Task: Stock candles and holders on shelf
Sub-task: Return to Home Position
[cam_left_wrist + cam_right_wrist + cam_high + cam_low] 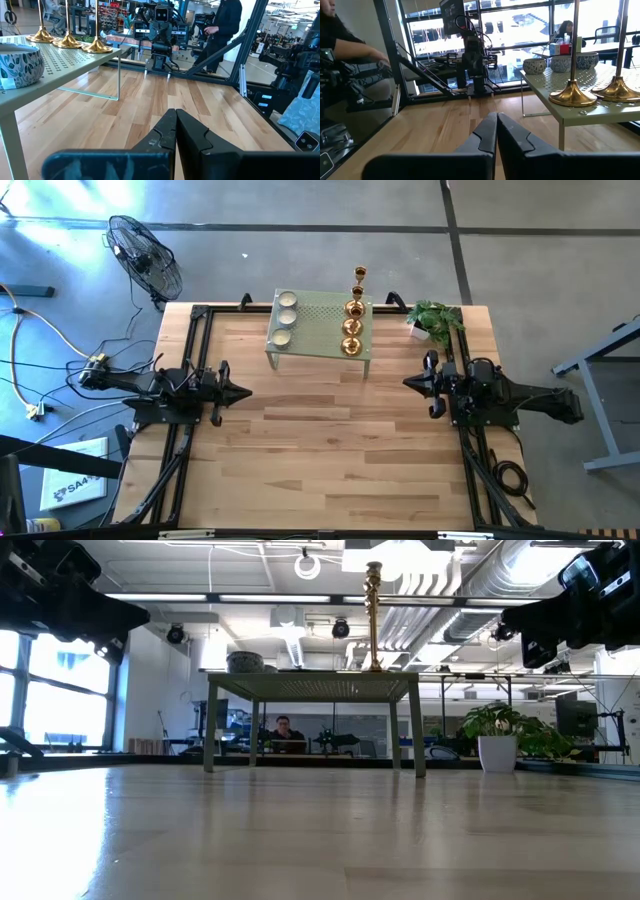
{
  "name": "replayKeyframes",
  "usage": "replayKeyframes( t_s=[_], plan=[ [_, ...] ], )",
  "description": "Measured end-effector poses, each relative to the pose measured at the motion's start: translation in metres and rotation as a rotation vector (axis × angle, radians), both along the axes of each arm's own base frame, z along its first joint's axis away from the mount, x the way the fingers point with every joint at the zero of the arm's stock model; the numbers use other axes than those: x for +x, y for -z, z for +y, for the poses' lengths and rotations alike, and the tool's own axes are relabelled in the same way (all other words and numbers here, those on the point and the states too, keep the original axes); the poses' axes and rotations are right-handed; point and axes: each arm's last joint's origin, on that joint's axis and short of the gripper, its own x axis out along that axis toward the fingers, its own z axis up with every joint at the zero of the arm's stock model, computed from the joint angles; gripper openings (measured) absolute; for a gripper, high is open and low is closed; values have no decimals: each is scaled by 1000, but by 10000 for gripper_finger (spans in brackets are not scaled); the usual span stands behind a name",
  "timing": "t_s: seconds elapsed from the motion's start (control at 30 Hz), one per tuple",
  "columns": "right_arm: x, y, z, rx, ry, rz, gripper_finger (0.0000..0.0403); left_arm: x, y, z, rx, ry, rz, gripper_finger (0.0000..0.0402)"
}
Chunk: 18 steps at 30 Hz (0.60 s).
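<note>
The pale green shelf [320,330] stands on its short legs at the table's far middle. Three round pale candles [285,318] sit in a row on its left part; their sides show a leaf pattern [17,65]. Several gold holders [352,326] stand upright on their round bases in a row on its right part, the tallest [374,600] at the far end. My left gripper [175,111] hovers shut above the table's left side. My right gripper [496,115] hovers shut above the right side. Both point level toward the table's middle, nearer than the shelf.
A potted plant [435,320] stands at the far right corner, beside the shelf. Black frame rails [190,350] run along the table's left, right and far edges. Bare wood lies between the arms and in front of the shelf. People show in the room beyond.
</note>
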Motion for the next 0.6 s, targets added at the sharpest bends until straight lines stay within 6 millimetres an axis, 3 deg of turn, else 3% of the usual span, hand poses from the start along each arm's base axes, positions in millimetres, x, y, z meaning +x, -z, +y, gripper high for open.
replayKeyframes(
  t_s=[0.6],
  plan=[
    [0, 0, 0, 0, 0, 0, 6, 1, 1, 0, 3, 2, 12, 1]
  ],
)
